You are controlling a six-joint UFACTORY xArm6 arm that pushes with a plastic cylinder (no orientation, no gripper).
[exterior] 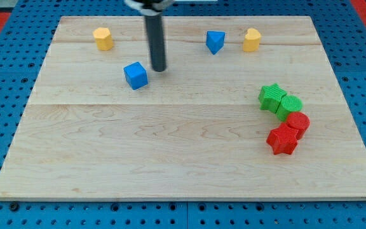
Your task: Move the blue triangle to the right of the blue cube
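Observation:
The blue triangle (215,42) lies near the view's top, right of centre, on the wooden board (170,146). The blue cube (135,75) sits to its left and lower, left of centre. My tip (159,69) rests on the board just right of the blue cube, a small gap between them, and well left of and below the blue triangle. The dark rod rises from the tip to the view's top edge.
A yellow block (103,39) sits at the top left and another yellow block (251,39) just right of the blue triangle. At the right, a green star (272,97), a green block (290,105), a red block (297,122) and a red star (282,139) cluster together.

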